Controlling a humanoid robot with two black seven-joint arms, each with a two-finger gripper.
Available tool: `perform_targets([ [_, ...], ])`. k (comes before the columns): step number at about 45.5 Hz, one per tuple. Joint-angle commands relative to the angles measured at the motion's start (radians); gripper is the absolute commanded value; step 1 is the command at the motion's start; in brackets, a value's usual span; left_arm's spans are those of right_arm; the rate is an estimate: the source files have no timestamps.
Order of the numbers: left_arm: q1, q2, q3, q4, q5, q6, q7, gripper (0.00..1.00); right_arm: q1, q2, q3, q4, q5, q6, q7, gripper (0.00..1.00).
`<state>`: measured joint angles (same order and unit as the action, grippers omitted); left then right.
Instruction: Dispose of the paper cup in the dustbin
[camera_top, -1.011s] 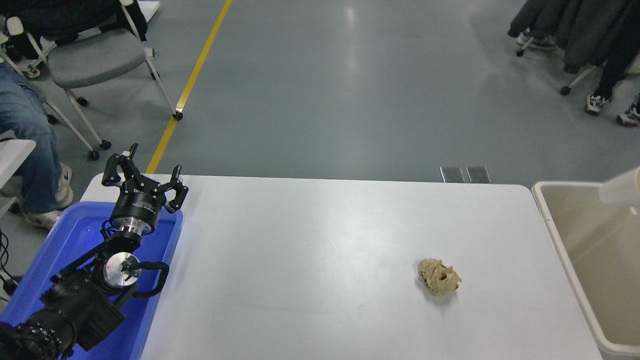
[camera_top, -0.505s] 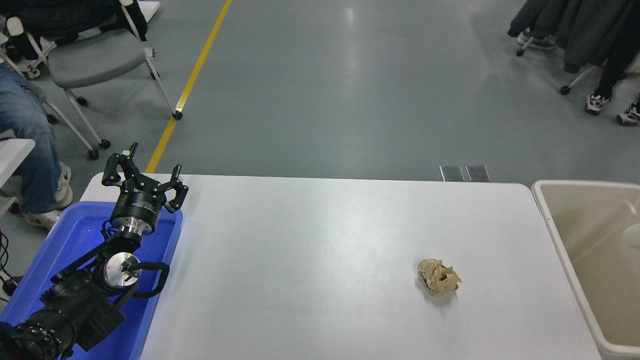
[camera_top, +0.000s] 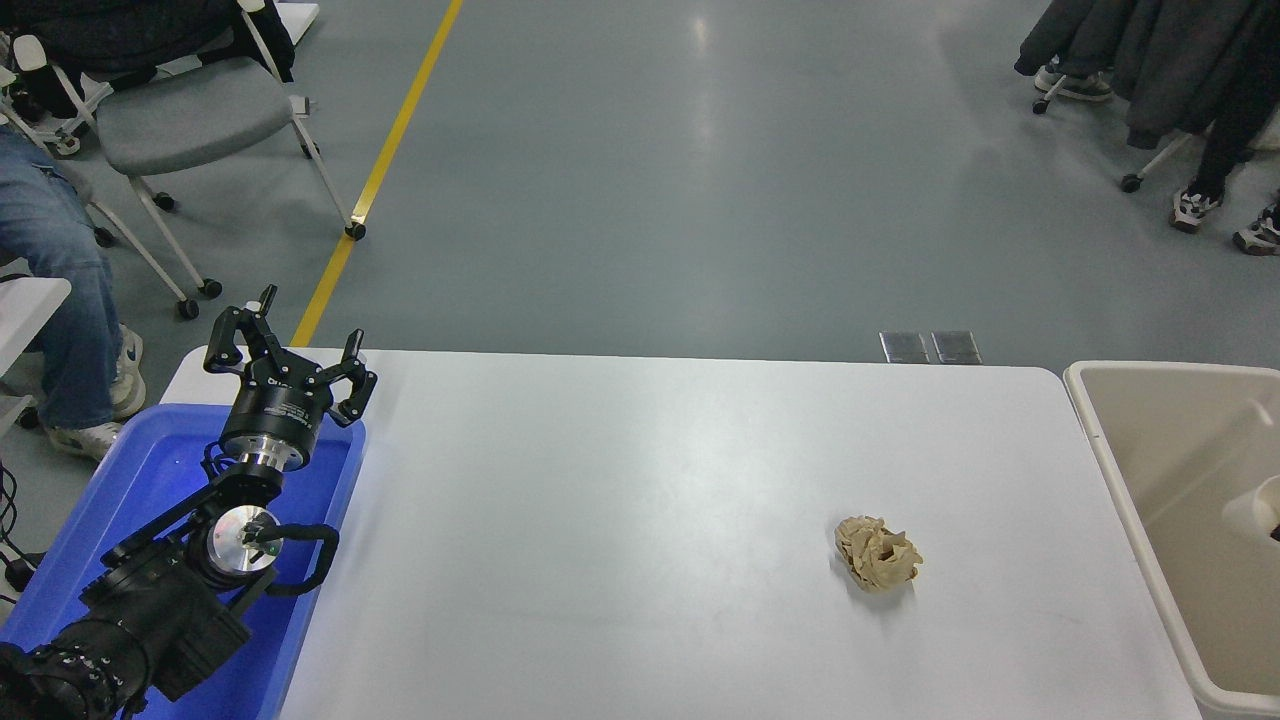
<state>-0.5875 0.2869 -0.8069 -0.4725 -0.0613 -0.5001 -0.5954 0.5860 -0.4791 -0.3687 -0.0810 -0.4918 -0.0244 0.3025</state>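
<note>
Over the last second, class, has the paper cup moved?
Yes. The cup has dropped from level with the dustbin's far rim to lower inside the bin, at the picture's right edge.

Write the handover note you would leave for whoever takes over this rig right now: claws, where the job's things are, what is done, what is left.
Left claw: open, empty, parked above the blue plastic tray at the table's left end.
Right claw: out of view.
Small white tapered paper cup: inside the large beige rectangular plastic dustbin at the table's right end, by the picture's right edge, partly cut off.
Crumpled tan paper ball: on the white table, apart from the bin.
Done: cup appears to be in the bin.
Left: open the right claw to let the cup go into the bin; confirm the right arm is clear.
</note>
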Motion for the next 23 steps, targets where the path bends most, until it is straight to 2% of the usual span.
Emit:
perform_targets([
  [1,0.0,0.0,0.0,0.0,0.0,0.0,0.0,1.0,-0.006,0.01,0.002,-0.006,0.012,-0.011,-0.005,0.0],
  [2,0.0,0.0,0.0,0.0,0.0,0.0,-0.001,1.0,-0.005,0.01,0.005,-0.005,0.012,-0.012,-0.003,0.08],
  [4,0.0,0.0,0.0,0.0,0.0,0.0,0.0,1.0,-0.005,0.01,0.014,-0.006,0.013,-0.022,-0.002,0.56],
  [5,0.0,0.001,0.0,0.0,0.0,0.0,0.0,1.0,-0.005,0.011,0.02,-0.006,0.013,-0.031,0.0,0.72],
  [6,0.0,0.0,0.0,0.0,0.0,0.0,0.0,1.0,-0.005,0.011,0.027,-0.006,0.016,-0.046,0.0,0.79],
  [16,0.0,0.0,0.0,0.0,0.0,0.0,0.0,1.0,-0.025,0.011,0.033,-0.006,0.018,-0.117,0.003,0.82],
  [19,0.0,0.0,0.0,0.0,0.0,0.0,0.0,1.0,-0.029,0.013,0.033,-0.006,0.018,-0.129,0.001,0.89],
  [23,0.0,0.001,0.0,0.0,0.0,0.0,0.0,1.0,-0.031,0.011,0.028,-0.006,0.016,-0.123,-0.005,0.89],
])
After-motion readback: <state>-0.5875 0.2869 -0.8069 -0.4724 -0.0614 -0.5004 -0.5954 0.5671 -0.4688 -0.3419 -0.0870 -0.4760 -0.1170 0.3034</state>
